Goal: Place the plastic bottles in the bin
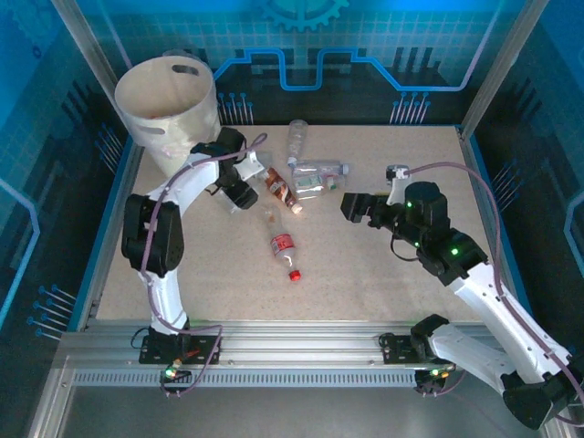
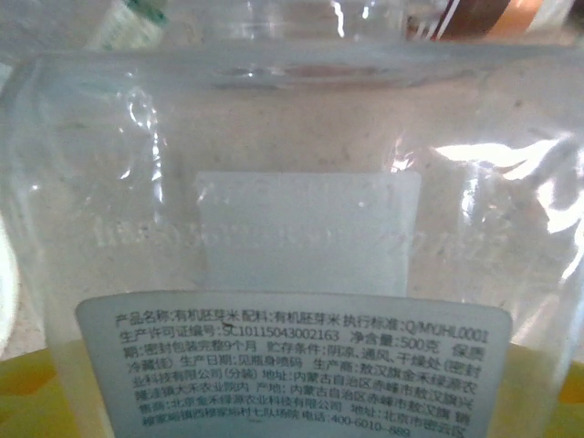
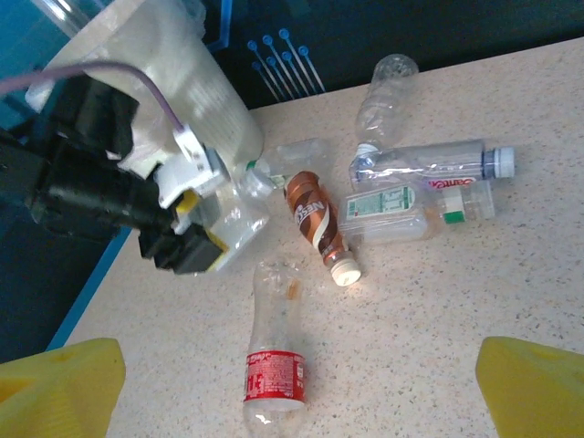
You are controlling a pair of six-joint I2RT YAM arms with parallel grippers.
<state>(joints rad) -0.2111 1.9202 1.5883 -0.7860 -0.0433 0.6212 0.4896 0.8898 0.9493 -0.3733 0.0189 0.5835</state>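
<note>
Left gripper at a clear container beside the bin, bottles loose on the table
The left gripper (image 3: 193, 239) sits just beside the white bin (image 1: 169, 100), its 2 yellow fingers (image 2: 23, 392) spread either side of a clear plastic container (image 2: 301, 228); I cannot tell whether they clamp it. The right gripper (image 1: 349, 206) hangs wide open over the table (image 1: 411, 301). A red-label bottle (image 3: 274, 370), a brown-label bottle (image 3: 318, 217) and a cluster of clear bottles (image 3: 429, 166) lie near together mid-table, outside the bin
</note>
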